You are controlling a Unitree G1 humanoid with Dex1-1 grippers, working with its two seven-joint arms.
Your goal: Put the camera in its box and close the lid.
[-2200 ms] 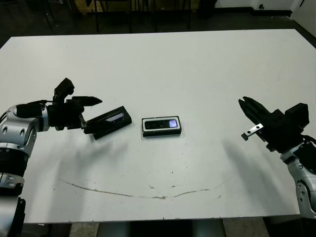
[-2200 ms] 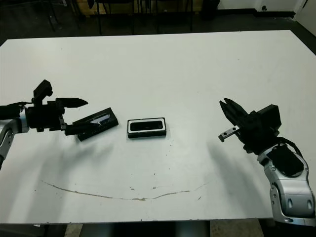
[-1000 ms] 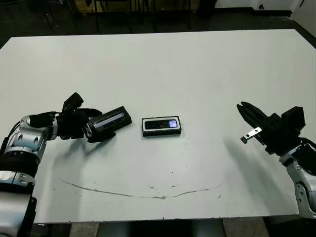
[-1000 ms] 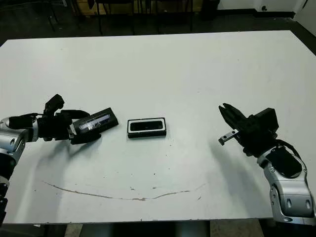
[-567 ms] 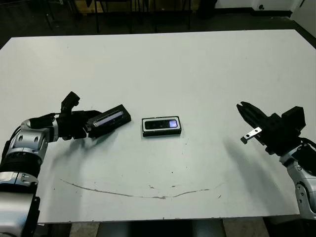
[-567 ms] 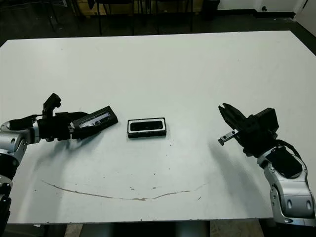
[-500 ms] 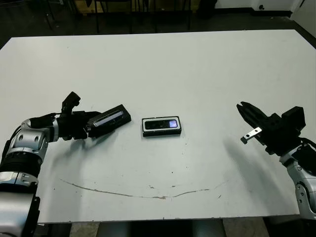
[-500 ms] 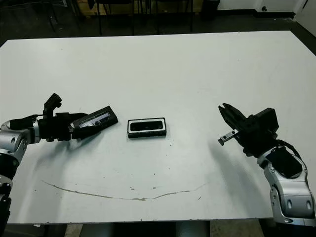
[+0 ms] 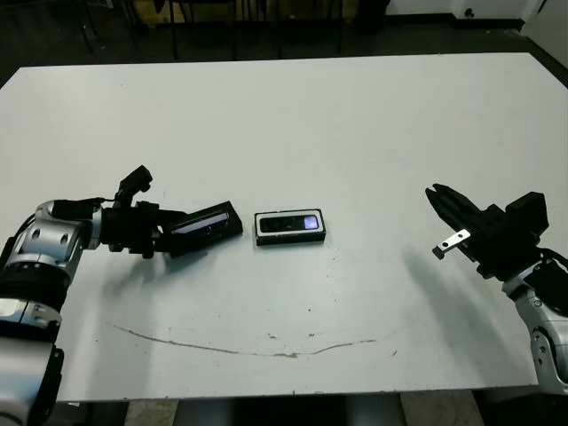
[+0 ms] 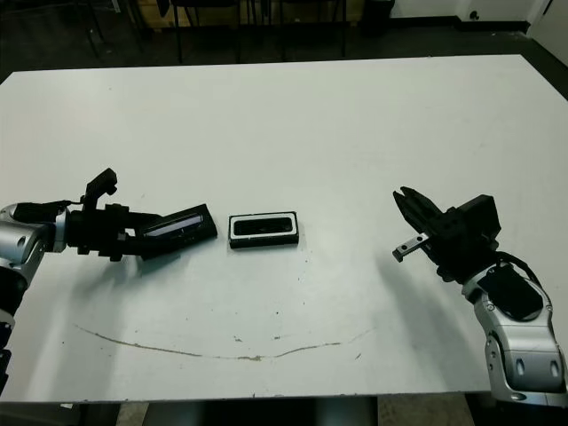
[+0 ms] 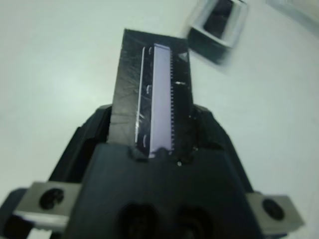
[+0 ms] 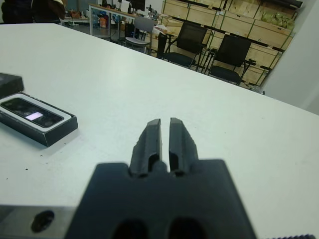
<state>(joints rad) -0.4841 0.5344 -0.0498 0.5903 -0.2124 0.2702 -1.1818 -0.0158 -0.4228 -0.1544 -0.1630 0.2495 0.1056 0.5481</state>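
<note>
Showing scuffed white table (image 9: 355,124), chairs (image 12: 227,55) behind.

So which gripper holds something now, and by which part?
The left gripper holds the lid by its near end. The right gripper holds nothing.

- The box (image 9: 290,226) is set on the table (image 9: 293,115) near its middle, and the camera (image 9: 290,224) is laid inside it.
- The lid (image 9: 206,227) is held just left of the box, between the fingers of the left gripper (image 9: 164,237).
- The right gripper (image 9: 444,202) is positioned well to the right of the box, above the table.
</note>
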